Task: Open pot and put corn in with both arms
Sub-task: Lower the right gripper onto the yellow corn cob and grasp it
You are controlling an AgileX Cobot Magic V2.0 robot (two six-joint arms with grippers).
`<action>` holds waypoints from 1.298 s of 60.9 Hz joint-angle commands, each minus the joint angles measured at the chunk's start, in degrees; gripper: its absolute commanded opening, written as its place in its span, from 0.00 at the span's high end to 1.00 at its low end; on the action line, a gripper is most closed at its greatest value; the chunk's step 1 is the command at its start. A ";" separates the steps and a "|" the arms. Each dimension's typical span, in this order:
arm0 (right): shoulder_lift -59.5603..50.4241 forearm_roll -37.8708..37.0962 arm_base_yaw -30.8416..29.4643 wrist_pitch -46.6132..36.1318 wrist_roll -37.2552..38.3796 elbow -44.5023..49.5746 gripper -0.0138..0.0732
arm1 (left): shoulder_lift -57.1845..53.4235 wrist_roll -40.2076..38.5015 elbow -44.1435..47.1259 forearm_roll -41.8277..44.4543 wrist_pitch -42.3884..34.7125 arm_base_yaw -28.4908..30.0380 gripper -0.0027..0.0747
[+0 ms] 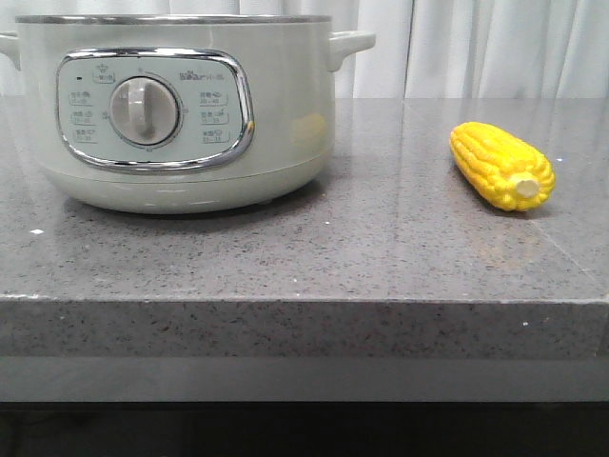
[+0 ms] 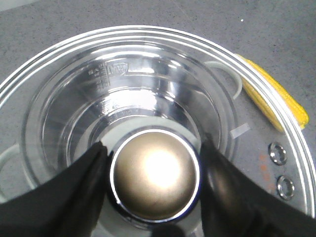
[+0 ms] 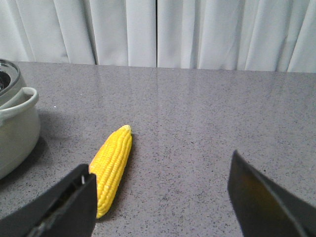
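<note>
Left gripper (image 2: 154,185) sits at the bottom centre of its wrist frame, its black fingers (image 2: 74,197) pressed on both sides of the round metal knob (image 2: 155,177) of the glass lid (image 2: 148,89), clenched on it. Right gripper (image 3: 160,197) is spread wide, holding nothing, above the grey counter (image 3: 207,113). In the front frame the pot (image 1: 171,105) fills the upper left and the corn (image 1: 501,165) lies at right, well apart from it.
</note>
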 commanded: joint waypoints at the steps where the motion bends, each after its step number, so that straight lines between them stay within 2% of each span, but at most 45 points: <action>1: 0.86 -0.42 0.03 -4.60 -0.17 -1.87 0.19 | -8.34 0.37 4.71 -1.48 -9.73 -0.42 0.72; 17: 6.06 -0.42 0.03 -4.70 -0.17 -1.87 0.19 | -26.54 0.16 24.52 -1.70 -10.88 -0.42 0.72; 29: 15.17 -0.35 0.64 -5.84 -0.17 -3.31 0.19 | -40.33 -0.27 33.44 -1.70 -10.88 -0.42 0.72; 42: 29.74 0.03 5.45 -4.91 -0.17 -11.58 0.19 | -49.56 -0.27 36.13 -1.70 -10.66 -0.42 0.72; 60: 55.22 9.81 6.48 6.02 -0.19 -30.37 0.19 | -50.86 -0.27 36.23 -1.70 -10.66 -0.42 0.72; 70: 63.63 11.69 6.48 7.86 -0.19 -35.98 0.19 | -50.86 -0.27 36.23 -1.70 -10.66 -0.42 0.72; 79: 67.00 11.81 6.60 8.16 -0.19 -37.11 0.19 | -50.86 -0.27 36.23 -1.70 -10.66 -0.42 0.72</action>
